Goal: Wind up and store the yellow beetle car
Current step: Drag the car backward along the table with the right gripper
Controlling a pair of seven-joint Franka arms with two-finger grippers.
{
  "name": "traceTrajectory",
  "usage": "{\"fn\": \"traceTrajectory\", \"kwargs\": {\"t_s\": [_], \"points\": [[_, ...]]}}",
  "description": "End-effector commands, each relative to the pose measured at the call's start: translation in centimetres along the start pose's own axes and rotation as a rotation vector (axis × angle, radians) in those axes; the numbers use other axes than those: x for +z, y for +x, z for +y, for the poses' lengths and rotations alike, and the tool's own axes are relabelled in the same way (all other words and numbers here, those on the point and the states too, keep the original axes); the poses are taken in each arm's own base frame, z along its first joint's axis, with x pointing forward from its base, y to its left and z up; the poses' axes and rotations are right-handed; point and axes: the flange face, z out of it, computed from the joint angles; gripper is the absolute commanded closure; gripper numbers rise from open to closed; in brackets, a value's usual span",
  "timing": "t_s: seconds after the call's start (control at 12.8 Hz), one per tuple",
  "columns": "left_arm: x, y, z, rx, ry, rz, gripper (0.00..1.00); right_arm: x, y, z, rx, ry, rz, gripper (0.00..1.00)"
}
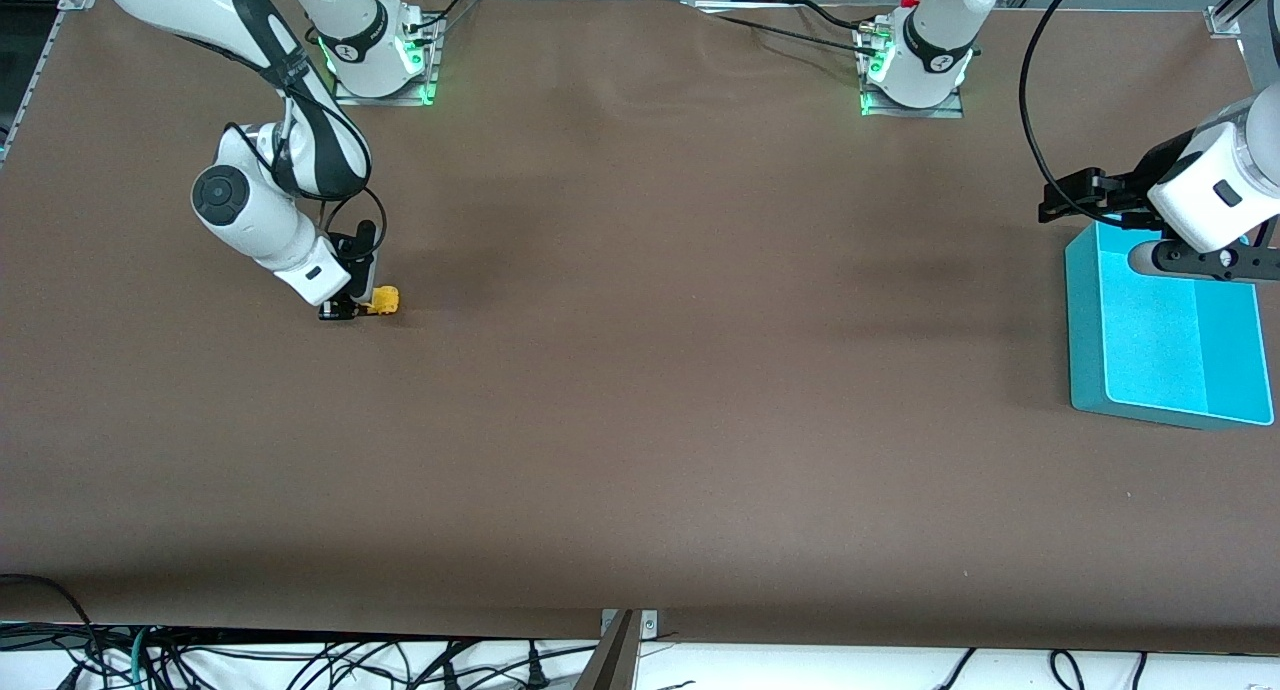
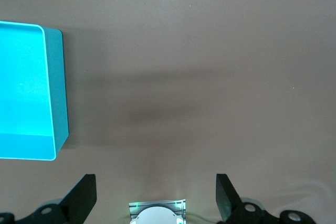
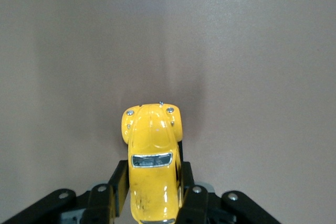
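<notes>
- Your right hand [image 1: 352, 308] was down at the tabletop [image 1: 640, 370] toward the right arm's end, its fingers [image 3: 119, 187] closed against the two flanks of the yellow beetle car [image 3: 152, 161].
- In the right wrist view the car's rear half sat between those fingers while its rounded nose stuck out past the fingertips, so the hold was on the body sides behind the windscreen.
- The car looked to be resting on the tabletop or only just above it; which one could not be told.
- Your left hand [image 2: 156, 198] waited over the bare tabletop just beside the turquoise bin [image 1: 1165, 340], at the left arm's end of the table, spread to its widest and holding nothing.
- As a judgement: the car was probably light and rigid, and its glossy, curved shell looked likely to slip out of a pinch. The flat lower flanks between the wheels seemed the safest hold, not the domed roof.
- For winding, it would likely need to stay level with its wheels pressed to the tabletop, without squeezing hard on so small a toy.
- Count: one yellow car, one turquoise bin with nothing visible inside it, two hands.
- The bin lay well apart from the car, so storing would mean a long carry across the table.
</notes>
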Motion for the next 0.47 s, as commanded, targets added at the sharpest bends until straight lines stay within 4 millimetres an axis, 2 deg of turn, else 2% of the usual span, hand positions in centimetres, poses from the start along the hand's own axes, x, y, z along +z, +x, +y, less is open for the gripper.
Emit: {"fn": "traceTrajectory", "kwargs": {"t_s": [0.0,0.39], "points": [[-0.37,0.08,0.17,0.001,-0.003,0.009,0.0,0.99,-0.35,-0.27,0.018,0.009,0.01,1.0],[-0.37,0.08,0.17,0.001,-0.003,0.009,0.0,1.18,-0.81,-0.41,-0.044,0.021,0.01,1.0]]}}
